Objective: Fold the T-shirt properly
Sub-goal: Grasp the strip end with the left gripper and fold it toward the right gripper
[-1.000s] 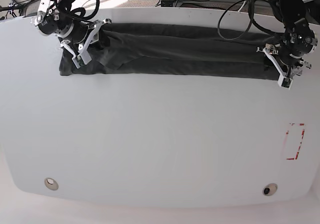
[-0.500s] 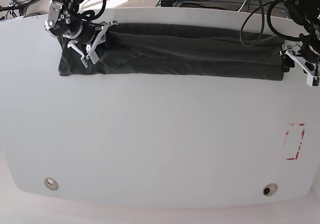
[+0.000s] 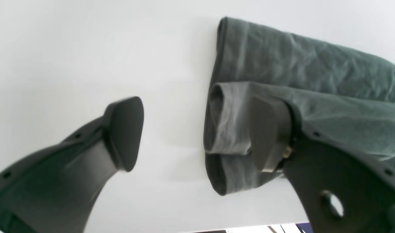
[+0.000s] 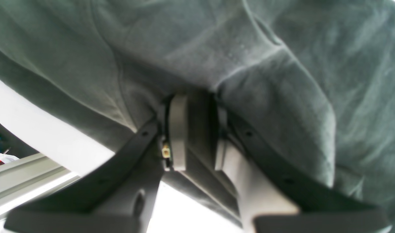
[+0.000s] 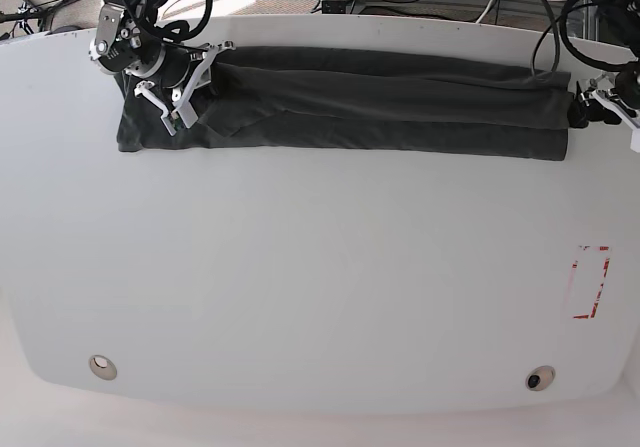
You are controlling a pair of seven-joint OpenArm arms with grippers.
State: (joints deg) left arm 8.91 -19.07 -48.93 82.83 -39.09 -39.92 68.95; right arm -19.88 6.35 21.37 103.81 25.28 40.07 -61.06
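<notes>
While the T-shirt [image 5: 350, 102] lies as a long folded band along the far edge of the white surface [image 5: 320, 287], the right tool [image 4: 192, 129] pinches its limp cloth and the left tool [image 3: 197, 132] stands spread at its other end, best regripped through all layers.

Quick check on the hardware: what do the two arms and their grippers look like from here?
Both arms are black with looping black cables. The right gripper and left gripper show white finger frames in the base view. Up close, the fingers are dark grey, with rounded pads and small holes along them.
</notes>
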